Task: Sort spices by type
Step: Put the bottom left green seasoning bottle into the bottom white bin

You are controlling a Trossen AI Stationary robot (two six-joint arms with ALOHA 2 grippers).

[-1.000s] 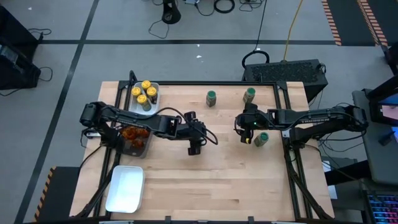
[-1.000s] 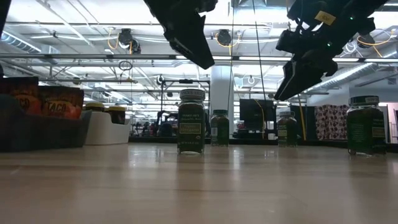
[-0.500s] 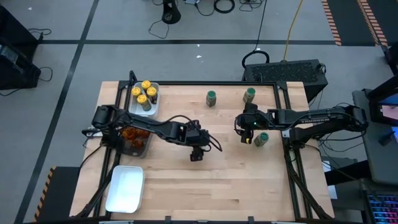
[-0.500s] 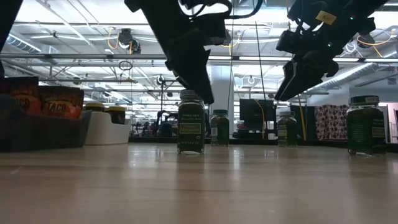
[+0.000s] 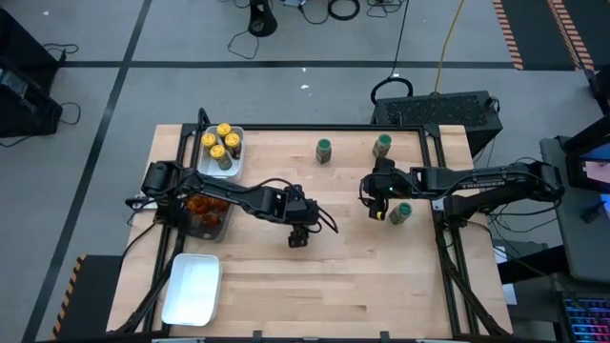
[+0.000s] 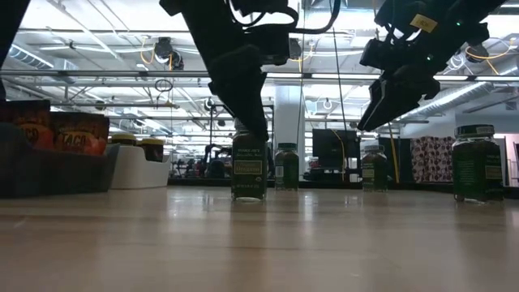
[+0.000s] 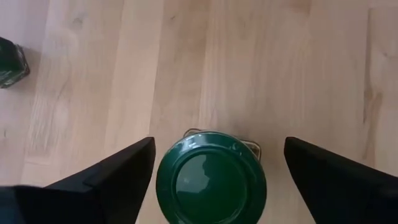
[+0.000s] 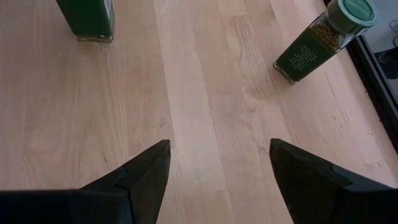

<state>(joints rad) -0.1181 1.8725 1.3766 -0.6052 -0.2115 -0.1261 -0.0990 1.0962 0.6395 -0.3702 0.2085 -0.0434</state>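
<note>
Left gripper [image 5: 298, 237]: hangs wide open right above one green-lid jar [image 7: 211, 180] near the middle of the wooden table [image 5: 362, 286], one finger on each side, holds nothing yet.

Right gripper [image 8: 219, 143]: waits open over bare wood, close to another green-lid jar [image 5: 401, 212].

Done, by the look of it: yellow-lid jars [image 5: 220, 146] together in a white tray [image 5: 238, 131]; orange packets [image 5: 205, 205] together in the dark grey tray [image 5: 212, 233].

Left to do, most likely: four green-lid jars out on the table, two of them [image 5: 324, 150] near the far edge. Second white tray [image 5: 193, 288] probably meant for them. About two thirds sorted.
</note>
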